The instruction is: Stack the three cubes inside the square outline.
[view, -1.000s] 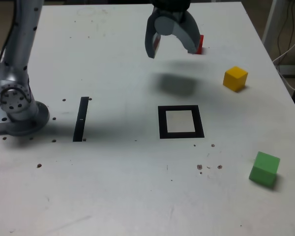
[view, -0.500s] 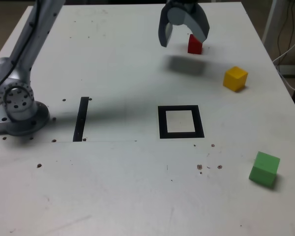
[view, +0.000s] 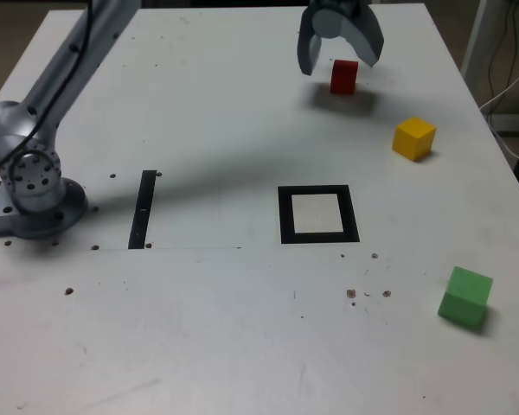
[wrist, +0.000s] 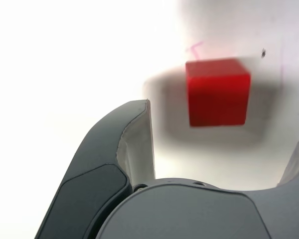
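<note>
The red cube sits at the far side of the white table, and my gripper hovers open just over it, one finger on either side. In the wrist view the red cube lies on the table ahead, between the spread fingers, untouched. The yellow cube rests toward the exterior view's right. Near the front right lies the green cube. The square outline, black with a white centre, is at the table's middle with nothing in it.
The arm's grey base stands at the exterior view's left. A thin black strip is marked on the table beside it. Cables and a white post hang off the table's right edge.
The open gripper has travelled away from the camera and to the exterior view's right, ending over the red cube. No cube has shifted.
</note>
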